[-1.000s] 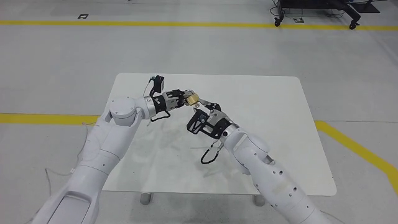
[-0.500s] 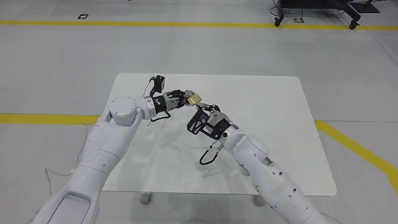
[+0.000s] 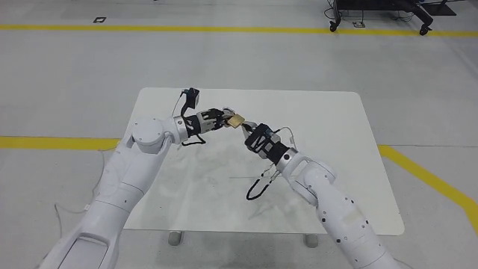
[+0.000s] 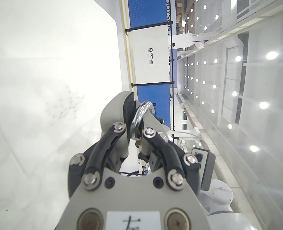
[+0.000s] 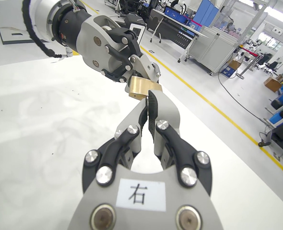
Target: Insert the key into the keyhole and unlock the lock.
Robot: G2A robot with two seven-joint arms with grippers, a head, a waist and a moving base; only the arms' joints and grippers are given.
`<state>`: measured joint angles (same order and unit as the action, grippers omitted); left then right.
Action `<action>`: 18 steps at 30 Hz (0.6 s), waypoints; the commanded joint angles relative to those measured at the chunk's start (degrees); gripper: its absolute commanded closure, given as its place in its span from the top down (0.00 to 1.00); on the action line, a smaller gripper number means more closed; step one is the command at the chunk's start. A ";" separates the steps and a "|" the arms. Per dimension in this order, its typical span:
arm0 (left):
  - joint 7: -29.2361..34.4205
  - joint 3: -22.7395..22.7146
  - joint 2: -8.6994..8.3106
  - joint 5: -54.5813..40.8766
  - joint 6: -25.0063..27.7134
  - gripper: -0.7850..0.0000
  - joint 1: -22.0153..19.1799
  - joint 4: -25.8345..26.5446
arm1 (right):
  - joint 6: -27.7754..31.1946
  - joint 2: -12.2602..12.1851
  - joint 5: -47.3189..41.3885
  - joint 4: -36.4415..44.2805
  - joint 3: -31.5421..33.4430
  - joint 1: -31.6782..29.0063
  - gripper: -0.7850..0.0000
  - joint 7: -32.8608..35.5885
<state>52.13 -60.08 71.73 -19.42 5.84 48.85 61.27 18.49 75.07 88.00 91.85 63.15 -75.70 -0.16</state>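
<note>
A brass padlock point(image 3: 235, 120) hangs above the table's back middle, held by its steel shackle point(image 4: 140, 116) in my left gripper point(image 3: 224, 117), which is shut on it. In the right wrist view the padlock body point(image 5: 144, 87) juts out of the left gripper point(image 5: 146, 71) with its underside turned toward my right gripper point(image 5: 148, 96). My right gripper point(image 3: 249, 131) is shut, its fingertips touching the padlock's bottom edge. The key is hidden between the pads; only a thin dark sliver shows there.
The white table point(image 3: 328, 119) is bare around both arms, with faint scuff marks on it. A black cable loop point(image 3: 258, 187) hangs under the right forearm. The table's far edge lies just behind the padlock.
The right wrist has swung to the right and turned, so its gripper now meets the padlock from the right side. The left gripper and padlock have barely shifted.
</note>
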 commanded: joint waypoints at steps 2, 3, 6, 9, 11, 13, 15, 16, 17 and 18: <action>-0.13 -0.37 -0.13 0.38 1.58 0.00 0.53 0.75 | 2.70 -0.15 -2.61 -0.87 0.80 0.20 0.00 -1.33; -0.11 -0.49 -0.17 0.46 2.07 0.00 0.71 1.04 | 3.65 -0.21 -3.36 -1.19 1.05 0.31 0.00 -1.71; -0.15 -0.79 -0.29 0.78 2.74 0.00 1.19 1.60 | 7.35 -0.40 -6.16 -2.61 1.83 0.91 0.08 -2.48; -0.39 -0.74 -0.36 1.63 1.69 0.00 1.26 1.80 | 8.35 -0.57 -6.47 -2.85 2.24 1.07 0.28 -2.57; -0.71 -0.50 -0.38 2.56 0.78 0.00 1.23 1.87 | 8.53 -0.74 -6.19 -2.49 2.64 0.64 0.35 -2.72; -1.20 -0.17 -0.36 3.51 -0.02 0.00 1.17 2.01 | 8.17 -1.02 -5.69 -1.63 3.63 -0.34 0.41 -3.14; -1.54 0.21 -0.32 4.35 -0.76 0.00 1.08 2.11 | 7.39 -1.44 -4.81 -0.15 5.40 -1.90 0.47 -3.80; -1.62 0.42 -0.29 4.70 -1.05 0.00 1.07 2.17 | 7.26 -1.69 -4.77 0.64 6.57 -2.92 0.50 -4.33; -1.66 0.72 -0.26 5.24 -1.49 0.00 1.04 2.18 | 7.23 -1.96 -4.90 1.31 7.99 -3.92 0.64 -4.75; -1.72 1.13 -0.24 6.23 -1.92 0.00 0.90 2.24 | 6.91 -2.23 -5.13 2.02 9.55 -4.95 0.75 -4.92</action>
<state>50.46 -59.36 71.47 -14.17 4.39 49.86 63.46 25.62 73.11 83.14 93.19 70.98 -79.59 -4.87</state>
